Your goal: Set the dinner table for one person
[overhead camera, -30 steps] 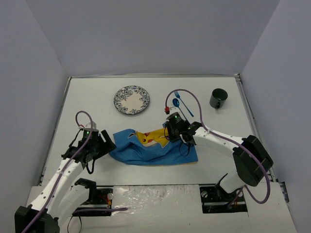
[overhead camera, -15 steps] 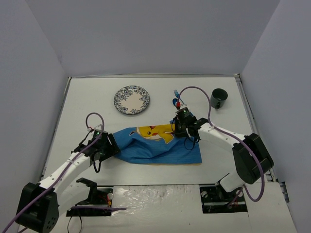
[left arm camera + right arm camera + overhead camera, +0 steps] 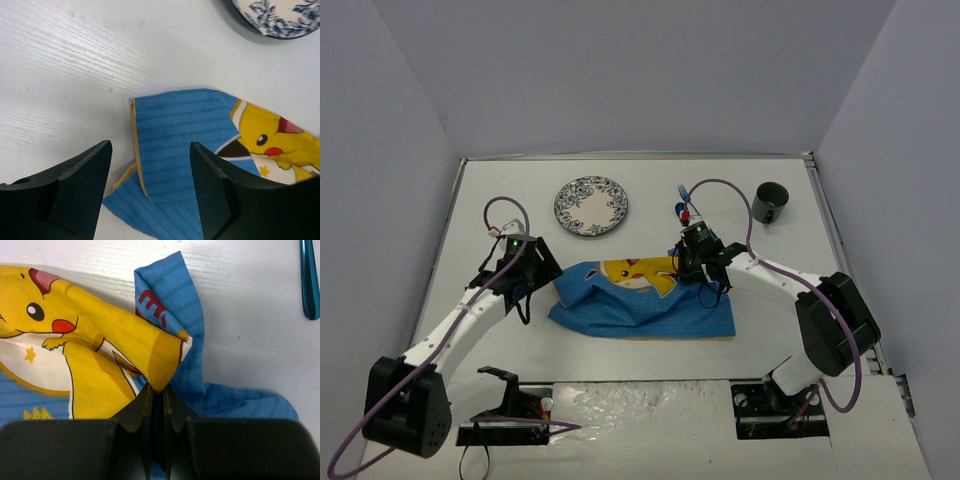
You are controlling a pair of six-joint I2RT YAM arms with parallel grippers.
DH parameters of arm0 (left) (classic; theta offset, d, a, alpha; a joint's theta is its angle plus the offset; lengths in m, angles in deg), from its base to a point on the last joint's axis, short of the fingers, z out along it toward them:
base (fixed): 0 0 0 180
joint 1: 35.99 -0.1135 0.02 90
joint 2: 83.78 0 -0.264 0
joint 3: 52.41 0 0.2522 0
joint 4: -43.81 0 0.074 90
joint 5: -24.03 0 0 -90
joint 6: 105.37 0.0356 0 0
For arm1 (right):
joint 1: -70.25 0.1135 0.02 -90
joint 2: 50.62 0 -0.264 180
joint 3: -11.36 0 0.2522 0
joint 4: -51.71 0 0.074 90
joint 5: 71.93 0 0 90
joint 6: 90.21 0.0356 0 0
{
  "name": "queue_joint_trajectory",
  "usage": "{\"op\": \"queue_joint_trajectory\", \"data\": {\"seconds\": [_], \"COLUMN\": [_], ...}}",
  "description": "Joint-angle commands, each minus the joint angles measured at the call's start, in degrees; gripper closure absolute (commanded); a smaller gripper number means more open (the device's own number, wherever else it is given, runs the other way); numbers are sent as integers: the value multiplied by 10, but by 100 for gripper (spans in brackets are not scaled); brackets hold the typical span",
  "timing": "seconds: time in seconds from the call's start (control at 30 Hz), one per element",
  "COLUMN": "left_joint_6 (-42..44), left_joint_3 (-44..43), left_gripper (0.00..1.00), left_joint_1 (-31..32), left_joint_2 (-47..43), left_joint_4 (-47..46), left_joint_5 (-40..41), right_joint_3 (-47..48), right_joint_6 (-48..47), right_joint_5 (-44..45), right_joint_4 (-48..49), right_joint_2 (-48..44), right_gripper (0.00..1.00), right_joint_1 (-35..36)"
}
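While your right end effector [image 3: 157,390] pinches a fold of the placemat [image 3: 95,345], its folded-over left corner lies just below your open left end effector [image 3: 150,155].

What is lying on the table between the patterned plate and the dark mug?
Blue cutlery lies there, with the right arm's purple cable arching above; the rest is bare tabletop. The top view shows it.

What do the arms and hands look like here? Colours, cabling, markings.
The left arm and right arm have white links and black joints. A purple cable loops off each, and a green light glows near each wrist. The left hand and right hand are matte black, two wedge-shaped fingers each. No markings visible.
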Motion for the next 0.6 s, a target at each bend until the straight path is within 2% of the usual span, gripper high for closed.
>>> {"op": "queue_joint_trajectory", "data": {"seconds": [0.0, 0.13, 0.57], "left_joint_6": [24, 38, 72], "left_joint_3": [-34, -50, -50], "left_gripper": [42, 44, 48], "left_joint_1": [-6, -9, -10], "left_joint_2": [83, 138, 201], "left_joint_4": [-47, -62, -101], "left_joint_5": [13, 12, -4], "right_joint_3": [10, 10, -4], "right_joint_6": [-1, -4, -6], "right_joint_5": [-6, -8, -4], "right_joint_4": [21, 21, 44], "right_joint_2": [-1, -4, -4], "right_gripper": [100, 100, 100], "right_joint_1": [-3, -3, -3]}}
